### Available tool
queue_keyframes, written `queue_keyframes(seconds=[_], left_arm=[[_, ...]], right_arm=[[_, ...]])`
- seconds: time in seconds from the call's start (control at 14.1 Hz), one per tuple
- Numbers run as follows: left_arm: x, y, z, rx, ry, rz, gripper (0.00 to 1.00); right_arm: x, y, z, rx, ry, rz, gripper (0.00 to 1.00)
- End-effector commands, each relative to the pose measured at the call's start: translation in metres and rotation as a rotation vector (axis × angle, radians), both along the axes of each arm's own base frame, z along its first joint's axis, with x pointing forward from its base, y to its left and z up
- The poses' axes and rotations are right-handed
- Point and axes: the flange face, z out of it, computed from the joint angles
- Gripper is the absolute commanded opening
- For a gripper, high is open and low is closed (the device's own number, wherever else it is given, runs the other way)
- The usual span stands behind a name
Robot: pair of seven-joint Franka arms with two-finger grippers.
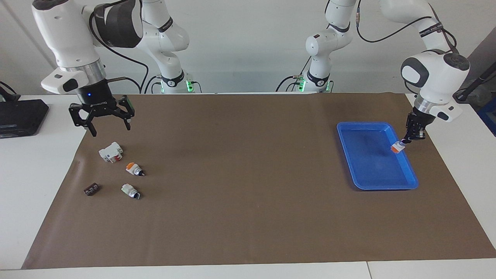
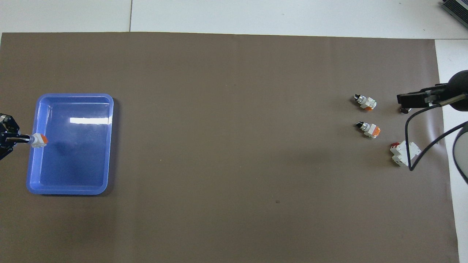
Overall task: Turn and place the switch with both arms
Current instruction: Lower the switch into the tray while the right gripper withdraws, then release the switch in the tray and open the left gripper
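Note:
A small white switch (image 1: 396,148) with an orange face showing hangs over the rim of the blue tray (image 1: 366,124) on the side toward the left arm's end of the table. My left gripper (image 1: 403,143) is shut on its knob end. From overhead, the switch (image 2: 38,140) sits just over the tray's (image 2: 73,96) rim, and its shadow falls inside the tray. My right gripper (image 1: 110,130) is open and holds nothing. It hangs over the mat's edge at the right arm's end, above a small dark part.
On the mat at the right arm's end lie an orange-ended switch (image 1: 133,168), another small white switch (image 1: 130,190), a larger white block with red (image 1: 111,152) and a small dark part (image 1: 91,189). A black box (image 1: 21,116) sits off the mat.

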Motion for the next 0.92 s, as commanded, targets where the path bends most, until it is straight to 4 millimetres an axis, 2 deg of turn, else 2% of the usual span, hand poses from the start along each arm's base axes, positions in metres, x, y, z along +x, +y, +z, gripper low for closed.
queue_keyframes(seconds=[0.0, 0.21, 0.35, 0.71, 0.85], left_arm=[[-0.013, -0.007, -0.009, 0.025, 0.006, -0.068, 0.0], [-0.018, -0.008, -0.017, 0.033, 0.027, -0.157, 0.0], [-0.017, -0.012, -0.018, 0.042, 0.036, -0.229, 0.0], [-0.022, -0.012, -0.021, 0.084, 0.068, -0.37, 0.0], [-0.025, -0.007, -0.023, 0.091, 0.079, -0.434, 0.0]], right_arm=[[-0.01, -0.028, 0.038, 0.028, 0.061, -0.15, 1.0], [-0.026, -0.045, 0.044, 0.041, 0.154, -0.269, 1.0], [-0.032, -0.043, 0.04, 0.024, 0.204, -0.343, 1.0], [-0.037, -0.045, 0.041, 0.028, 0.209, -0.343, 1.0], [-0.038, -0.037, 0.044, 0.039, 0.207, -0.303, 1.0]])
